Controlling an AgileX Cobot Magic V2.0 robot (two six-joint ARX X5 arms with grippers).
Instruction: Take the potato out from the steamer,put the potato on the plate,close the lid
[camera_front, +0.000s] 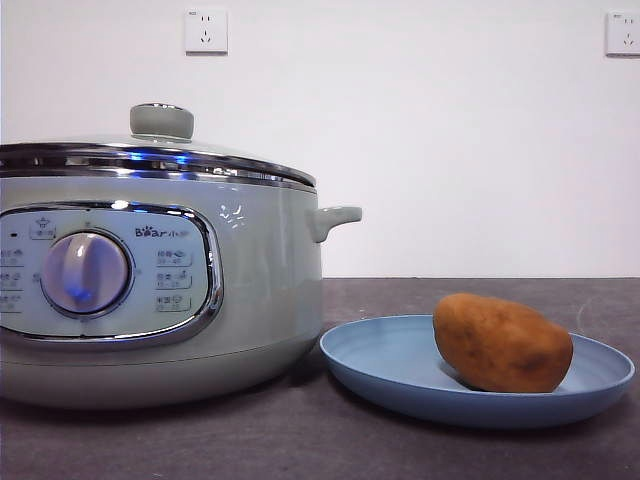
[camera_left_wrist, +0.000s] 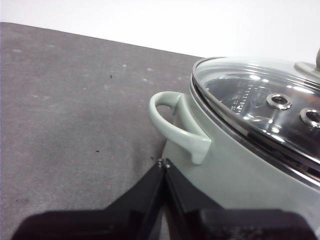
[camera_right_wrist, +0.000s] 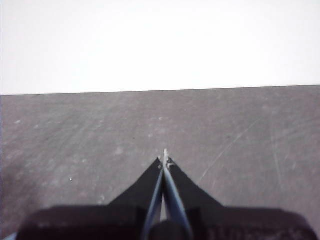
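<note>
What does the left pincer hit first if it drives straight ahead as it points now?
Probably the steamer: the shut left pincer has its tips right below the side handle, against the pot's wall. Depth is unclear, so it could meet the handle first or slip past onto bare table.

Dark grey tabletop (camera_front: 480, 455) (faint scuffs, specks) carries two things directly: steamer (camera_front: 260, 300) on the left, plate (camera_front: 390, 370) just beside it, right.

Potato (camera_front: 502, 343) on plate (camera_front: 390, 362) — steamer (camera_front: 260, 300) lidded (camera_front: 150, 150).
</note>
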